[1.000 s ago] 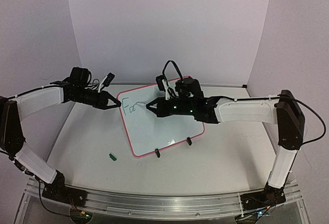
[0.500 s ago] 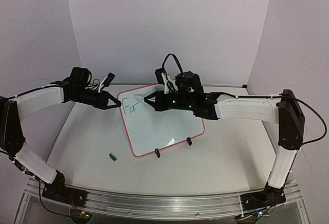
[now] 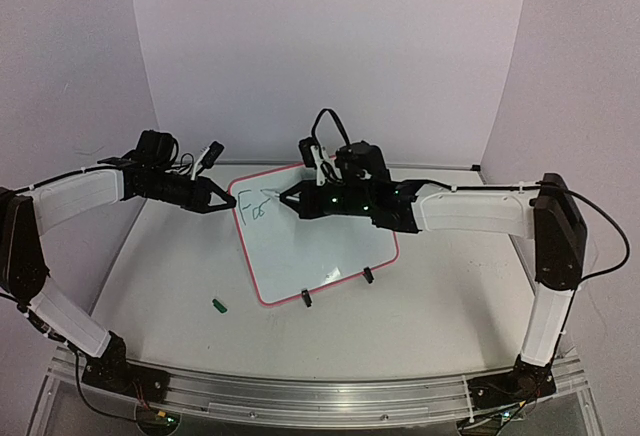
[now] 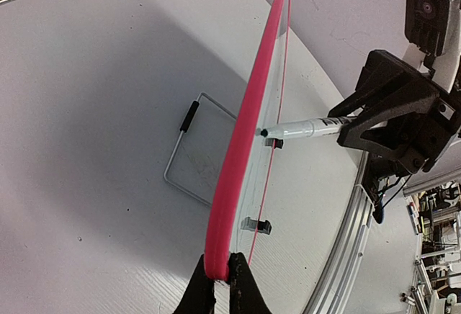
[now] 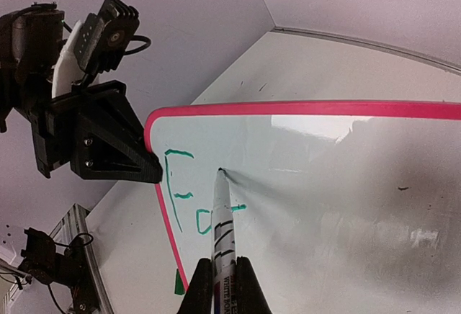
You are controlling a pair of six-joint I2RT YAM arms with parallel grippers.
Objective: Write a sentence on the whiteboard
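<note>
Shifted farther along the whiteboard [image 3: 312, 252], right gripper [image 3: 285, 197] clasps the marker [image 5: 223, 214]; left gripper [image 4: 219, 272] pinches the rim [image 4: 239, 154].

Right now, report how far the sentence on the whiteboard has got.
Done: only the green letters "Fa" near a corner of the whiteboard. In hand: the right claw holds the marker, tip at the board beside them; the left claw clamps its rim. Left: nearly the whole sentence; most of the board is blank.

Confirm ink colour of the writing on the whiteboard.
Green writing on the whiteboard; it shows best in the right wrist view.
</note>
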